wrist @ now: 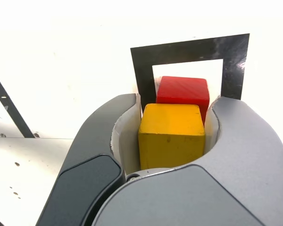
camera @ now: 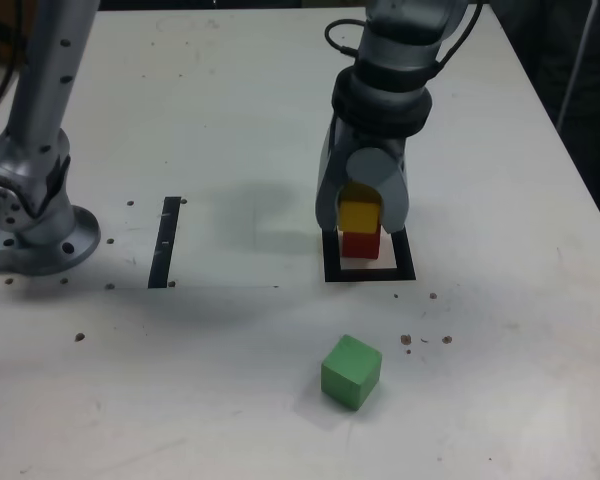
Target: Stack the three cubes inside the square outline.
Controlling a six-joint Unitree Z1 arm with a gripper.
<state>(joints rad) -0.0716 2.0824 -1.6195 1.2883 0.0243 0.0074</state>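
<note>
- Wore grey casing (camera: 405, 52) with a dark rounded collar (camera: 382, 104).
- Looped thin black cable (camera: 329, 32) near the exterior view's twelve o'clock.
- Bore dark round marks (camera: 68, 248) at nine.
- Ended in curved grey fingers (wrist: 254, 136).

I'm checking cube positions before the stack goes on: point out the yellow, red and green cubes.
Yellow cube (wrist: 171, 150), wrist view, its side face.
Red cube (wrist: 183, 88), wrist view, its top face.
Green cube (camera: 346, 378), exterior view, a side face.

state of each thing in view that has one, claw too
claw: closed on the yellow cube
yellow cube: gripped, in front of the red cube in the wrist view
red cube: inside the square outline
green cube: on the table, outside the outline
</note>
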